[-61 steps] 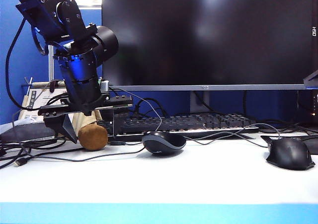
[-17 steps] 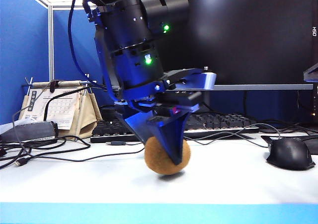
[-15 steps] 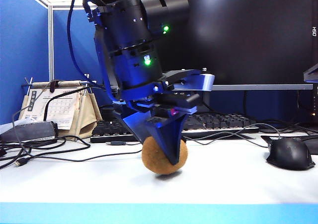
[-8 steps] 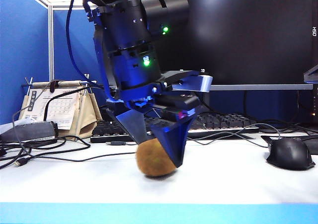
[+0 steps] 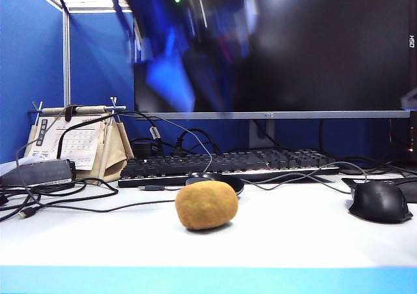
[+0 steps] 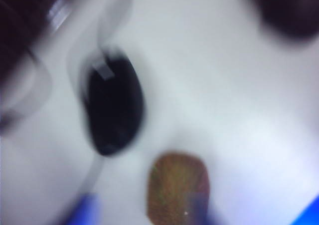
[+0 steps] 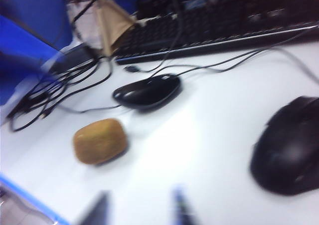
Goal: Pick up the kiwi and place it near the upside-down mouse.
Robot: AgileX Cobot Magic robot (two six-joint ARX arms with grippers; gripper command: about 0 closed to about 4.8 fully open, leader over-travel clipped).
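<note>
While blurred left gripper (image 5: 171, 79) hovers, kiwi (image 5: 206, 205) lies below.

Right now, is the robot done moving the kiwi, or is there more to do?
It looks nearly done. The kiwi sits free on the white table, just in front of the upside-down mouse. The left gripper is a blur high above it, holding nothing. The right gripper hangs apart, fingers spread. Nothing clearly remains except parking the arms.
</note>
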